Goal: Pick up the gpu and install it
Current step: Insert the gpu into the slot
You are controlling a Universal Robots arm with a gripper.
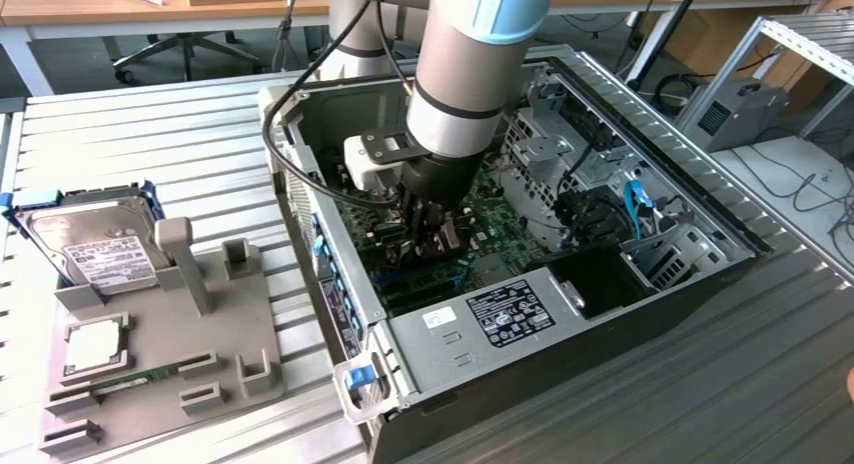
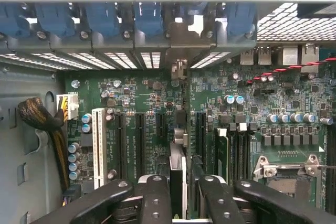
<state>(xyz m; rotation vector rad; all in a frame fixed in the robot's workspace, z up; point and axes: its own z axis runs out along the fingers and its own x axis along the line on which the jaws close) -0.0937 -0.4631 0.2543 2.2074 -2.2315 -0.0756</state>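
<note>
Gripper [image 2: 180, 182] clamps gpu [image 2: 178, 145] edge-on above motherboard [image 2: 136, 98]. Keep card vertical, bracket toward 12 o'clock slats, line up slot [image 2: 200, 132], press evenly.

Materials and finishes in the work area

I see a computer case [image 1: 441, 354] of bare matt grey sheet metal, with perforated slot covers [image 2: 126, 59] and blue plastic clips [image 2: 149, 17]. The motherboard [image 2: 294, 93] is dark green laminate with shiny metal capacitor cans [image 2: 73, 158]. The gripper [image 2: 181, 192] has matt black fingers with small metal screws. The arm [image 1: 461, 94] is smooth satin grey metal. The fixture tray [image 1: 160, 374] is matt grey plastic; the hard drive [image 1: 87, 239] is bright metal under a white paper label. The table [image 1: 147, 134] is ribbed metal.
</note>
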